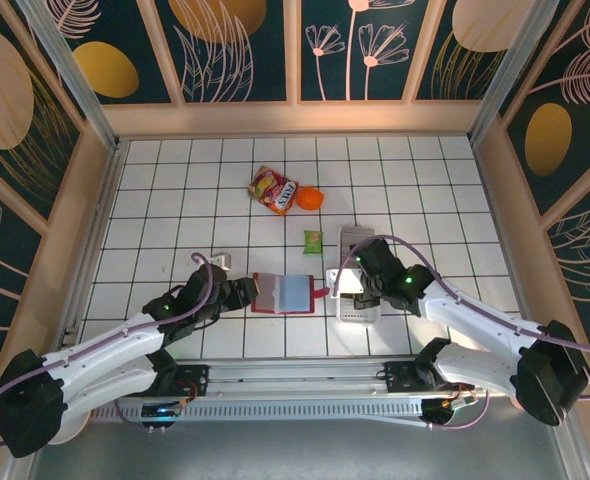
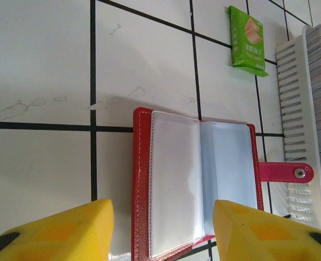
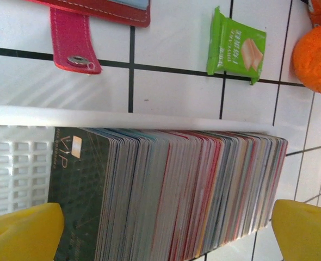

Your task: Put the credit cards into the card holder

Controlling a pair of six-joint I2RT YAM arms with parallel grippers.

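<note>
We see the credit cards packed on edge in the white tray. Our right gripper has its yellow fingers spread wide at seven and five o'clock. The card holder and its tab are at eleven, a green packet at one and an orange object at two.

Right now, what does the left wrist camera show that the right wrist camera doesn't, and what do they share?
Left wrist adds: the card holder lying open flat, its clear pockets looking empty. Right wrist adds: a dark VIP card fronting the stack, and an orange object. Shared: the credit cards standing on edge in the white tray, the green packet and the pink snap tab.
</note>
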